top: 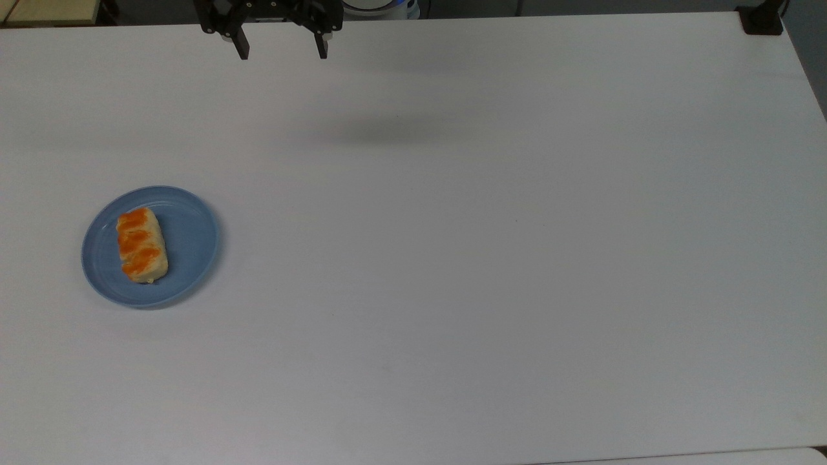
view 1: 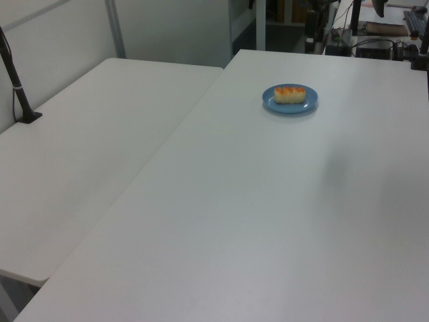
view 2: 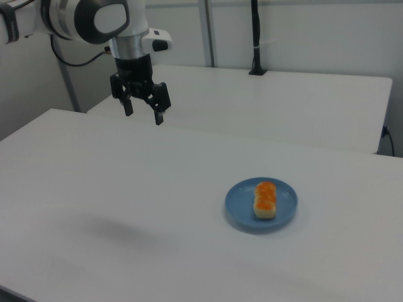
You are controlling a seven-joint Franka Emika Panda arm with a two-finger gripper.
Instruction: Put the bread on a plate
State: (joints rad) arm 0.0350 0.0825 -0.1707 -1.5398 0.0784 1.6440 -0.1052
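Note:
The bread (top: 141, 245), a pale oblong bun with orange-brown patches, lies on the round light blue plate (top: 187, 248) at the top view's left. The left view has the bread (view 1: 289, 94) on the plate (view 1: 269, 102) at the far side of the table, and the right view has the bread (view 2: 265, 199) on the plate (view 2: 242, 207) right of centre. My gripper (top: 282, 50) hangs open and empty at the top view's upper edge, far from the plate. In the right view the gripper (view 2: 143, 112) is high above the table, up and to the left of the plate.
A wide white table (top: 491, 245) carries the plate. A second white table (view 1: 94, 141) adjoins it on the left view's left. A black post (top: 762, 19) stands at the top view's upper right corner. Cables and equipment (view 1: 375, 40) sit beyond the far edge.

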